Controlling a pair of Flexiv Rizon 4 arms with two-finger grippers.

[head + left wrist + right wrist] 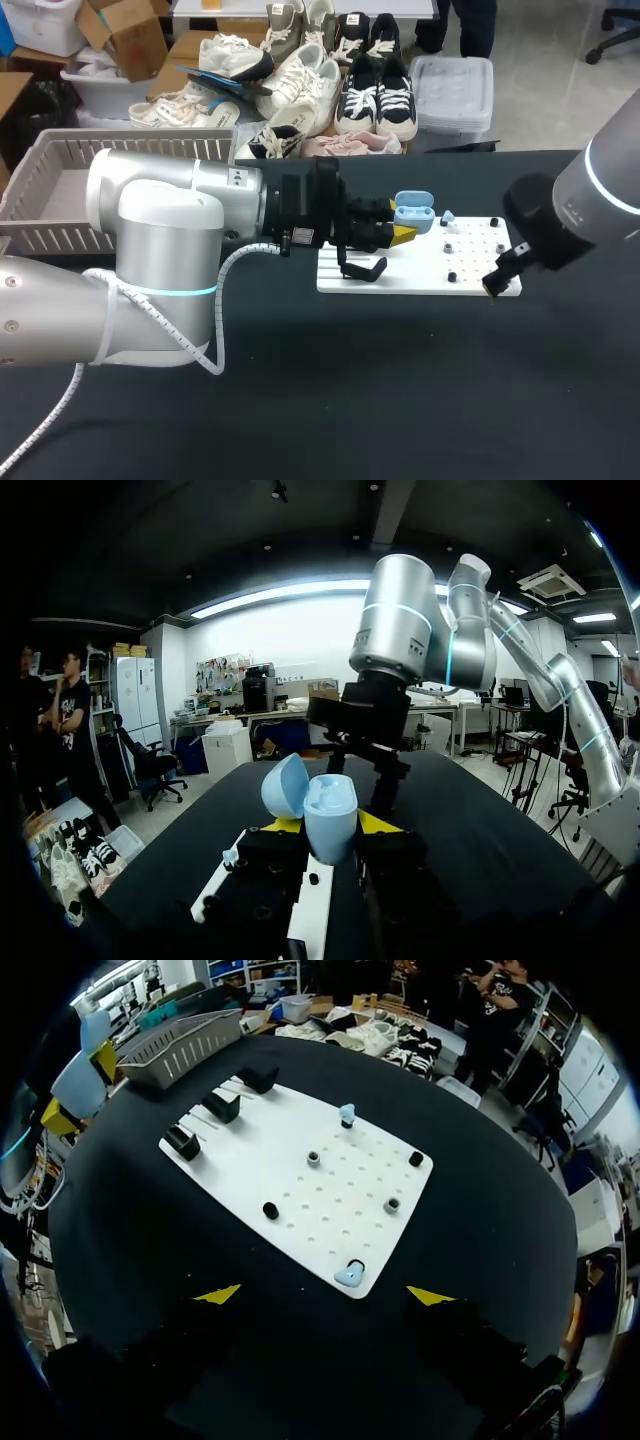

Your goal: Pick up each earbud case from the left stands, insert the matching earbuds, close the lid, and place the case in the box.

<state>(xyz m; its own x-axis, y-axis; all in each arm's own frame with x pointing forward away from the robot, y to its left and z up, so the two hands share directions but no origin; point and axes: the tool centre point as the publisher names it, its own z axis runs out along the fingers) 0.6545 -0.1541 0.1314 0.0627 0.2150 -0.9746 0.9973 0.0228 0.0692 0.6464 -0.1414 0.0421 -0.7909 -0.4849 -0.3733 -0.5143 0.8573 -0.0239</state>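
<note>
The worktop point(400, 400) is carrying a grey basket point(50, 150) at its far left corner and a white pegboard point(420, 282) right of centre. The left gripper point(400, 236) is clamping the open light-blue earbud case point(412, 212) above the pegboard's far edge. The right gripper point(324, 1295), fingers spread, is hovering over one blue earbud point(349, 1275) at the pegboard's near right corner; a second earbud point(346, 1114) is sitting at its far edge.
</note>
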